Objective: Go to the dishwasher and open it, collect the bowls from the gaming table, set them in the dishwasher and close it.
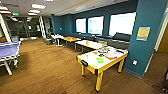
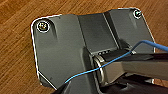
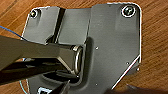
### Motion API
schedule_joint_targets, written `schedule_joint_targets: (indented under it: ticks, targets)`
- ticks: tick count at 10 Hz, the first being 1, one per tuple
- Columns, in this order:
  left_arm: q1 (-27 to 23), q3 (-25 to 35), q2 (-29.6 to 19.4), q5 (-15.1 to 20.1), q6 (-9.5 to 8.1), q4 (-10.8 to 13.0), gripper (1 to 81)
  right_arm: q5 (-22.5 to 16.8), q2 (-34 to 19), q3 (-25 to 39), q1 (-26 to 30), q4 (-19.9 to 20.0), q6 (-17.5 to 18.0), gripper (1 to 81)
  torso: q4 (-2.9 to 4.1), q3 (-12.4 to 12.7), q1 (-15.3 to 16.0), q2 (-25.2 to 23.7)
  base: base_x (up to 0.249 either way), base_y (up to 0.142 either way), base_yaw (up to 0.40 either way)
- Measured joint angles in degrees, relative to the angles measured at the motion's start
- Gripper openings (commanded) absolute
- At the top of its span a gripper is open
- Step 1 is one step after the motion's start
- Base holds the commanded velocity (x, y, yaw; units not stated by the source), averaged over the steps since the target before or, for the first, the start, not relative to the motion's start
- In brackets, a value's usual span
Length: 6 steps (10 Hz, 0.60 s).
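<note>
The yellow-framed, white-topped gaming table (image 1: 100, 62) carries a shallow green plastic bowl (image 1: 100, 60) near its front edge, convenient for collection; neither pincer's state can be told.

blue table-tennis table (image 1: 8, 50) | wood floor (image 1: 45, 72) | teal wall (image 1: 146, 15)
</note>
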Motion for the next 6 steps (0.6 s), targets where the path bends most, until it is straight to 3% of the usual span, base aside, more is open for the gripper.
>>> schedule_joint_targets:
  ticks: [6]
  targets:
    - [0.0,0.0,0.0,-0.1,0.00,0.0,81.1,0.0,0.0,0.0,-0.2,0.0,0.0,81.1,0.00,0.0,0.0,0.0,0.000,0.000,-0.400]
